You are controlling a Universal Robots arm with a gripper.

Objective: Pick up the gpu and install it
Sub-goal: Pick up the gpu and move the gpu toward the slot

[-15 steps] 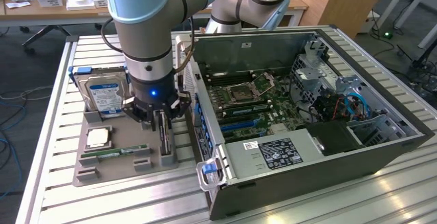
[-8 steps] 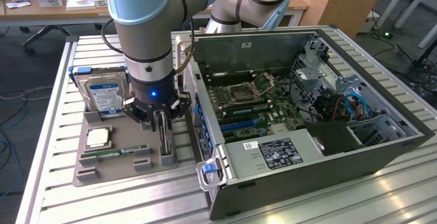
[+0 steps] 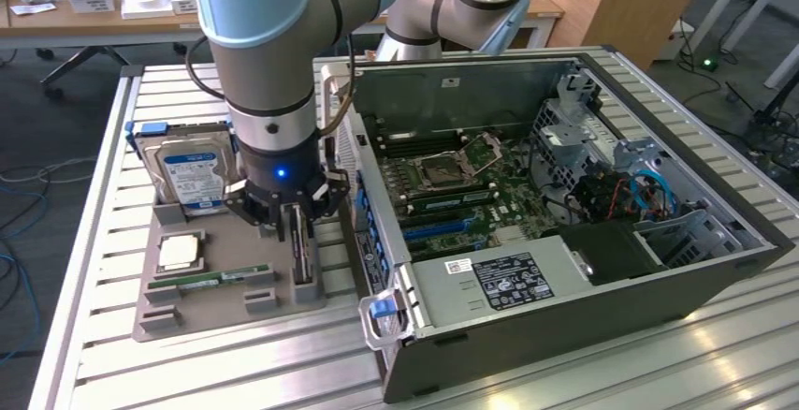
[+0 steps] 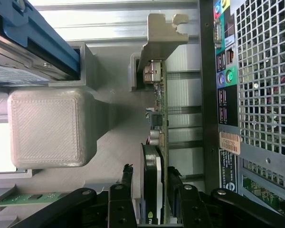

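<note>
Office desks and a wooden cabinet made up the background. In front of them a slatted metal surface (image 3: 125,373) carried two things side by side: an open computer case (image 3: 587,312) lying on its side at the exterior view's right, and a grey holder tray (image 3: 231,314) just beside it at the left. The case lay with its open side up, so the motherboard (image 3: 456,181) faced upward and could be reached from above.

The tray kept each part in a fixed pose. A blue-labelled hard drive (image 3: 187,171) leaned upright at its far end, a processor (image 3: 179,253) lay flat in a recess, and a slim RAM stick (image 3: 206,281) stood on edge nearer the front. The gpu (image 4: 156,118) stood on edge in the tray's slot nearest the case. Its silvery bracket (image 4: 162,33) was at the far end from the wrist camera, and its two flat faces were exposed on either side. I judged that this upright stance was meant to let a two-fingered grasp come straight down over the card.

The arm (image 3: 268,54) pointed straight down over that slot. The hand (image 3: 297,240) was lowered onto the card with its jaws set wide and one of the fingers (image 4: 118,204) on each face. In the wrist view the card ran up the middle between them, with a gap visible on the dark-faced side, so the card looked straddled rather than clamped. It rested in its slot, not yet lifted.
</note>
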